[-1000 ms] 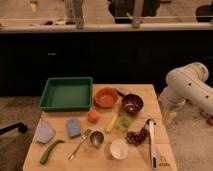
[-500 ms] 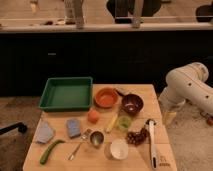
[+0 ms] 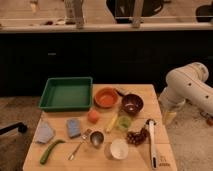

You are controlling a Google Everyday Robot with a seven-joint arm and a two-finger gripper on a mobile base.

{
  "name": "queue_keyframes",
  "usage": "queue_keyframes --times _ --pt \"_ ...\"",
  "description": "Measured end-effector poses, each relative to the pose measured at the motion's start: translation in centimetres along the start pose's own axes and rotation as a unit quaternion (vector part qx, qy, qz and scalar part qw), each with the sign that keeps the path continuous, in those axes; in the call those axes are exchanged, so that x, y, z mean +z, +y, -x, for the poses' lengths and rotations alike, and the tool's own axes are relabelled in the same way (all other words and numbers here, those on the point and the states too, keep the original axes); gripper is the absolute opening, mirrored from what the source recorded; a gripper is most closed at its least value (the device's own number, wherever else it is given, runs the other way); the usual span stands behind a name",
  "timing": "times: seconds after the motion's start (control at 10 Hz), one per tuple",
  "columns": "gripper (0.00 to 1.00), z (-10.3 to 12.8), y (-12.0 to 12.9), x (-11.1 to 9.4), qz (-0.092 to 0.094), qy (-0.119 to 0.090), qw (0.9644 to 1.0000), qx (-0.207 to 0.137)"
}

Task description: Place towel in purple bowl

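Observation:
The towel (image 3: 44, 133) is a grey-blue cloth lying crumpled at the table's left edge, in front of the green tray. The purple bowl (image 3: 132, 103) stands at the back right of the table, next to an orange bowl, and looks empty. My white arm (image 3: 189, 86) reaches in from the right. My gripper (image 3: 169, 116) hangs down just beyond the table's right edge, to the right of the purple bowl and far from the towel. It holds nothing that I can see.
A green tray (image 3: 54, 102) sits back left and an orange bowl (image 3: 105, 97) beside it. A blue sponge (image 3: 73, 127), orange fruit (image 3: 93, 116), banana (image 3: 111, 122), green cup (image 3: 123, 123), grapes (image 3: 136, 137), white cup (image 3: 118, 148), metal cup (image 3: 96, 138), spoon (image 3: 77, 148), cucumber (image 3: 50, 150) and white-handled tool (image 3: 152, 144) crowd the table.

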Motion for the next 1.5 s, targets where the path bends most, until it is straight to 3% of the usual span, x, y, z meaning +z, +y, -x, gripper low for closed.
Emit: queue_keyframes --times 0.7,1.0,1.4,1.5 --pt "0.8 0.1 0.1 0.0 -0.002 0.002 1.0 -0.009" --pt "0.8 3.0 0.3 -0.1 -0.001 0.01 0.995 -0.099" --pt "0.8 4.6 0.8 0.0 0.003 0.024 0.9891 -0.145" --pt "0.8 5.3 1.1 0.0 0.004 0.027 0.9858 -0.166"
